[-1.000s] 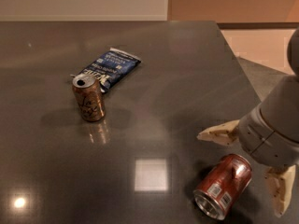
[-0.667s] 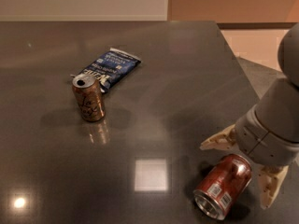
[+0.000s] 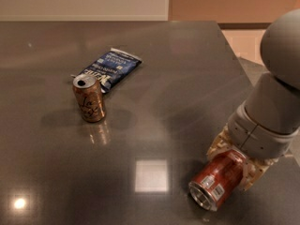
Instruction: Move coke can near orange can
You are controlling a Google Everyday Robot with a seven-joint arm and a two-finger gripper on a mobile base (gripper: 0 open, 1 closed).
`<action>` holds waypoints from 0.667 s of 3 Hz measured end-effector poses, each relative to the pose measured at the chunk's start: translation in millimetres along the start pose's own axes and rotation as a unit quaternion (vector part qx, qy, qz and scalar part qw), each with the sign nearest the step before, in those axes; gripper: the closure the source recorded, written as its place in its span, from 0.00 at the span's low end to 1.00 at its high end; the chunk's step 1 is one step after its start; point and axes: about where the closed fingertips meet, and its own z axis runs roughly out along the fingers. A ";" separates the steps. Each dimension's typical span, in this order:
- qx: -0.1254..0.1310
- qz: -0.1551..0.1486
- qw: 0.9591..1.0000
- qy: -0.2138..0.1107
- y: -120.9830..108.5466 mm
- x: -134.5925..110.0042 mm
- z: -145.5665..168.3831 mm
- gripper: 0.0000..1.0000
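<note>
The coke can (image 3: 214,183) is red with a white barcode patch. It lies on its side at the front right of the dark table (image 3: 164,102), its silver open end toward the camera. My gripper (image 3: 234,159) comes down from the right and its cream fingers (image 3: 216,145) press both sides of the can's rear half. The orange can (image 3: 89,99) stands upright at the left middle, far to the left of the coke can.
A blue snack bag (image 3: 110,68) lies flat just behind the orange can, touching or nearly touching it. The table's right edge (image 3: 236,60) runs close behind my arm (image 3: 276,97). Light glare spots lie on the tabletop (image 3: 151,176).
My fingers, spread wide on either side of the coke can before, have closed in against it. My wrist has moved lower over the can. The can has shifted slightly to the left, and the other things stay put.
</note>
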 end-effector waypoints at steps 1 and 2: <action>-0.007 0.021 1.000 0.005 -26.6 -0.2 -11.1 0.88; -0.004 0.030 0.999 0.011 -63.0 -8.2 -21.8 1.00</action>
